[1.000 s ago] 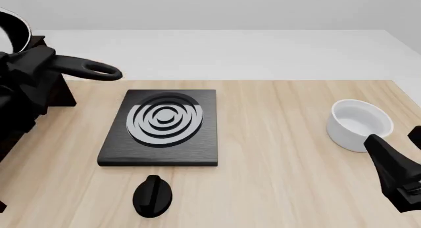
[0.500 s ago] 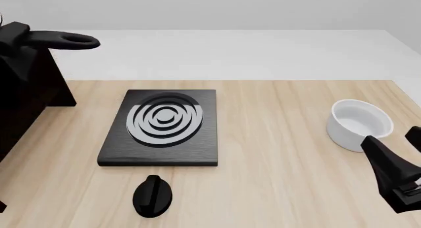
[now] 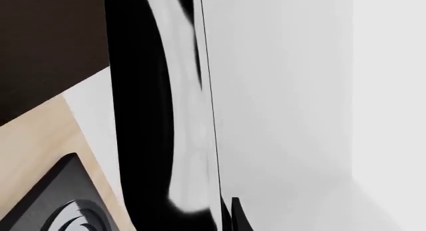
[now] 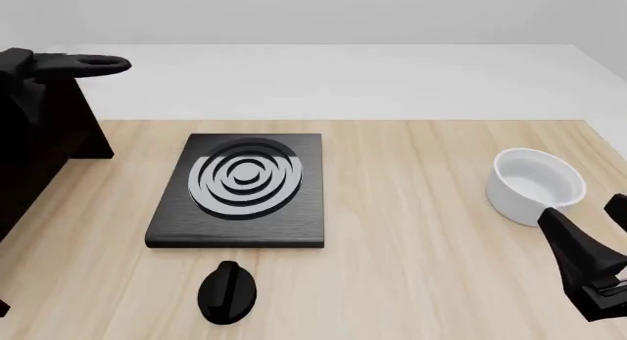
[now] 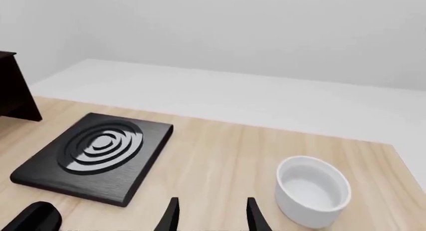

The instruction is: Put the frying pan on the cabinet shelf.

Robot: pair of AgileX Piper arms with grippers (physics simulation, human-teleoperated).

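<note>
**Pan high at frame left, over the cabinet, not set down**

My left gripper: fingers not separable from the dark mass at the far left edge of the front view, so I can't tell how far they're open or if they're clamped on the pan. The round black frying pan with the long holed handle (image 4: 84,62) is up in the upper left of that frame, only the handle showing, roughly level, sticking out rightward above the large dark brown wooden cabinet (image 4: 44,134). The pan body is cut off by the frame edge.

My right gripper (image 5: 211,211) is parted, holding nothing, low at lower right near the white round bowl (image 4: 537,186).

Doing the step well, my judgement:
- keep the pan flat, no roll at the wrist
- get the whole base over the board before lowering, not just the rim
- lower slowly; let go only when the base is seated
- right arm parked, well clear

View differences:
- left wrist shows the pan's glossy inside (image 3: 183,116) edge-on, filling the centre, with the cabinet's dark wood at upper left; front view shows the cabinet but not the pan's inside
- right wrist shows the black square stove plate with silver rings (image 5: 100,151), the bowl and the light wooden tabletop (image 5: 220,156), no pan
- only the front view shows the black knob (image 4: 227,292) whole, at bottom centre
</note>
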